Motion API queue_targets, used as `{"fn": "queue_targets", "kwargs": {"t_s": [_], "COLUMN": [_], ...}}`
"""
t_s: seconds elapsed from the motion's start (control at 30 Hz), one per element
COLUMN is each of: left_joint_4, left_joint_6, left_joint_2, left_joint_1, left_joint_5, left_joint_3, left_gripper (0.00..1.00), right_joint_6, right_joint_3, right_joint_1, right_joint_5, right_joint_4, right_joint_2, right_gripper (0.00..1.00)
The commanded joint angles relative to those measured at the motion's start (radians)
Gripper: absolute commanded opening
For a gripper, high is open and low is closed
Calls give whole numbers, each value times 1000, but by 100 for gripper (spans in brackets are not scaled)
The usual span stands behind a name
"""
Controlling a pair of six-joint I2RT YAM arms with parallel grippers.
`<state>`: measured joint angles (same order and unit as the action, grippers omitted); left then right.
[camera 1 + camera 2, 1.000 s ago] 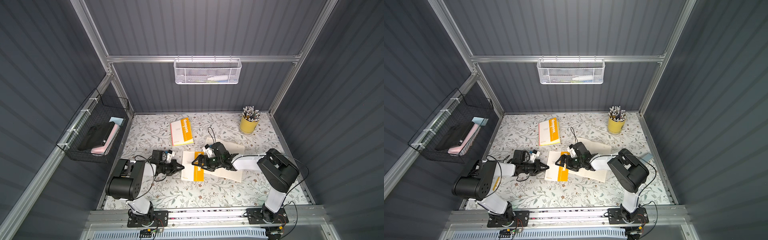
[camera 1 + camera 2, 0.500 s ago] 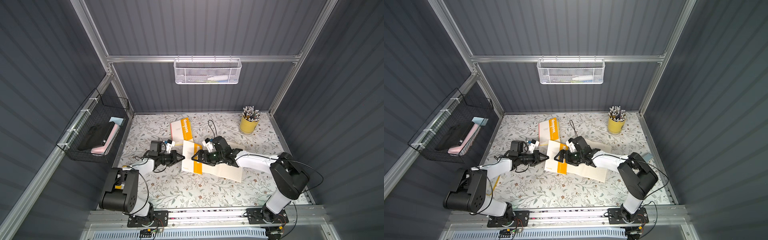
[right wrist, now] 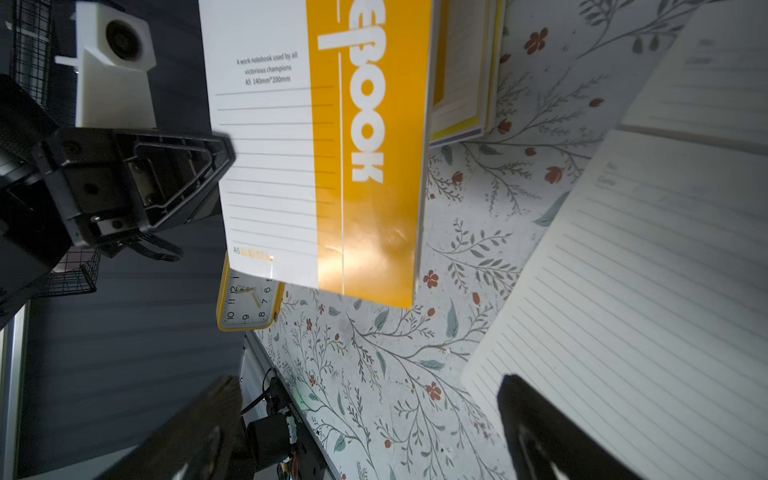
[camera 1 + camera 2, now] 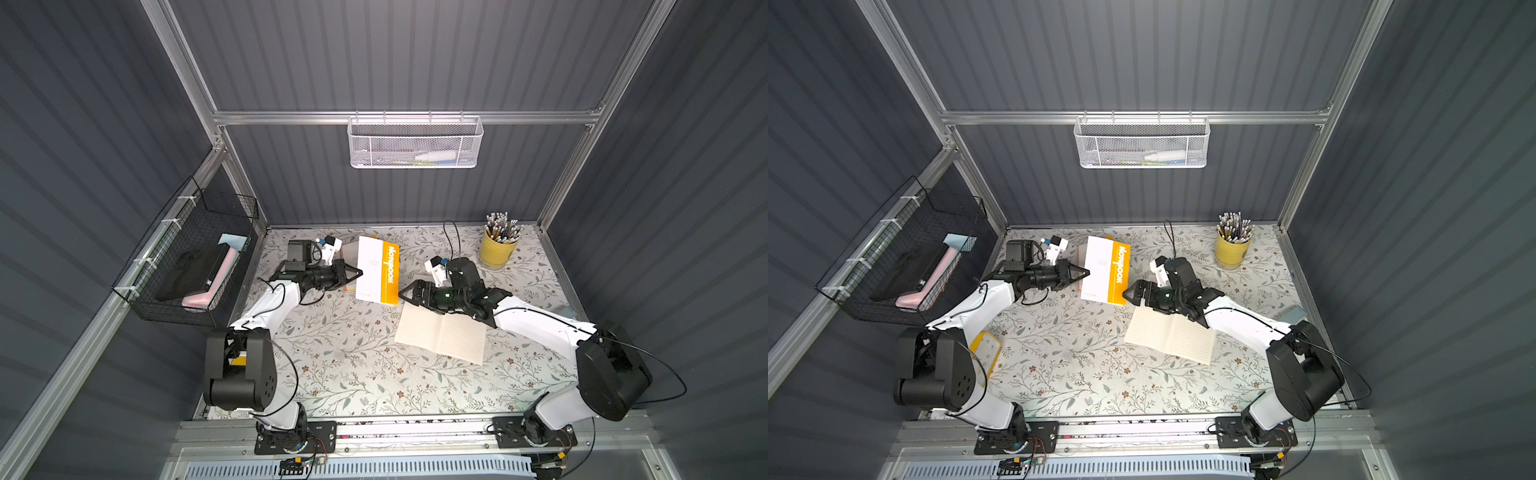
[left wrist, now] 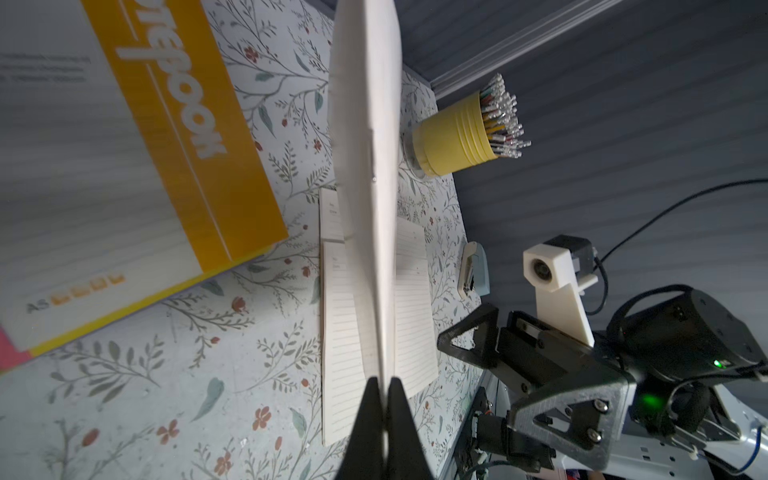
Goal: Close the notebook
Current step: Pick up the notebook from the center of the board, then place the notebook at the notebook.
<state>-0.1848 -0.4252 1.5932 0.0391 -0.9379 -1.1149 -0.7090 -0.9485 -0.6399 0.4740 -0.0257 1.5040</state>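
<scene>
Pinching the left edge of a separate, closed orange-and-white notebook, the left gripper [image 4: 360, 273] now holds it raised at upper centre in both top views, the right gripper [image 4: 402, 294], jaws spread, now clear of it, so the lined pages [image 4: 440, 336] at centre right still await covering.

Your floral-print table [image 4: 353, 365], back to front:
- Yellow pencil cup [image 4: 496, 251] upright in the back right corner.
- Closed yellow-and-white notebook [image 5: 104, 166] flat toward the back.
- Open notebook [image 4: 440, 336] right of centre, with its lined pages flat on the table.
- Blue-grey stapler [image 4: 1292, 312] at the right edge.
- Yellow clock [image 4: 984, 353] standing upright, near left.
</scene>
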Motion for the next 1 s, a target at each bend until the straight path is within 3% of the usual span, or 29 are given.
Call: {"fn": "queue_targets", "kwargs": {"t_s": [0.0,0.5,0.97], "left_joint_4": [-17,89,178], "left_joint_6": [22,-93,-131], "left_joint_2": [65,303,434], "left_joint_1": [-46,-96,-104], "left_joint_5": [-21,-38,-13], "left_joint_3": [-64,-300,-282], "left_gripper": [0,0,0], "right_joint_6": [16,6,11], "right_joint_3": [40,67,77], "right_joint_1": [9,16,20], "right_joint_5": [4,36,39], "right_joint_4": [26,13,21], "right_joint_2": [-13,-11,-14], "right_gripper": [99,99,99]}}
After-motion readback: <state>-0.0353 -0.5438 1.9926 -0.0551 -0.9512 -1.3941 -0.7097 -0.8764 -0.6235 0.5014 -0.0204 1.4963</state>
